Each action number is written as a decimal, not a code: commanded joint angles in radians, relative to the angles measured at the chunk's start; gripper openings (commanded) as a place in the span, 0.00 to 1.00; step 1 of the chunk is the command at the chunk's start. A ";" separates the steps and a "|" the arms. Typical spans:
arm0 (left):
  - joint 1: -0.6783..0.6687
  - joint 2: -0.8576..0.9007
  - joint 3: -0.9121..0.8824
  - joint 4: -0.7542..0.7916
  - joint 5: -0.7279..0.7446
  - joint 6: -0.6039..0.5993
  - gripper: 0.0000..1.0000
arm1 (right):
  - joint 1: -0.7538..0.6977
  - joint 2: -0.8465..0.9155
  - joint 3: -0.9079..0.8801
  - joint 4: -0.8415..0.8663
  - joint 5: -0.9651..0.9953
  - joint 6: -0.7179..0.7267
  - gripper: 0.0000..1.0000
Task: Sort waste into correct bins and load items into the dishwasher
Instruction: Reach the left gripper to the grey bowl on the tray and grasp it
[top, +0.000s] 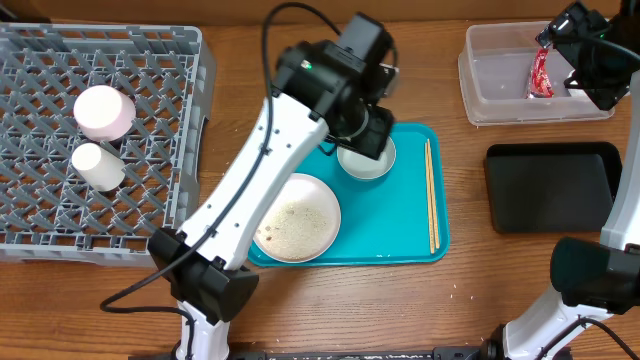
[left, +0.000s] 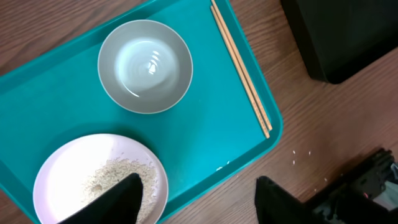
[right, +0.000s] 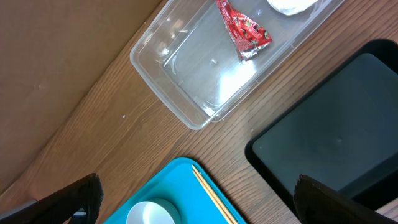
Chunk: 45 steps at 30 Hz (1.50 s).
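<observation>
On the teal tray (top: 400, 238) lie a white plate (top: 297, 217) strewn with rice crumbs (left: 115, 174), a small white bowl (left: 145, 65) and a pair of chopsticks (top: 431, 195). My left gripper (left: 199, 205) hovers open above the tray by the bowl, nothing between the jaws. From overhead it covers part of the bowl (top: 367, 160). The clear tub (top: 500, 90) holds the red wrapper (right: 244, 28) and a white napkin (right: 289, 5). My right gripper (right: 199, 205) hangs open and empty near the tub.
The grey dish rack (top: 60, 200) fills the left side, with a white cup (top: 98, 166) and a pink cup (top: 104, 112) in it. A black tray (top: 550, 185) lies right of the teal tray. A few crumbs (left: 301, 155) dot the wood.
</observation>
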 joint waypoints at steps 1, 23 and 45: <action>-0.031 0.018 -0.003 0.008 -0.100 -0.051 0.65 | -0.002 -0.001 0.009 0.002 -0.001 0.004 1.00; -0.043 0.210 -0.004 0.017 -0.078 -0.092 0.86 | -0.002 -0.001 0.009 0.002 -0.001 0.004 1.00; -0.071 0.419 -0.005 0.236 -0.101 0.007 0.47 | -0.002 -0.001 0.009 0.002 -0.001 0.004 1.00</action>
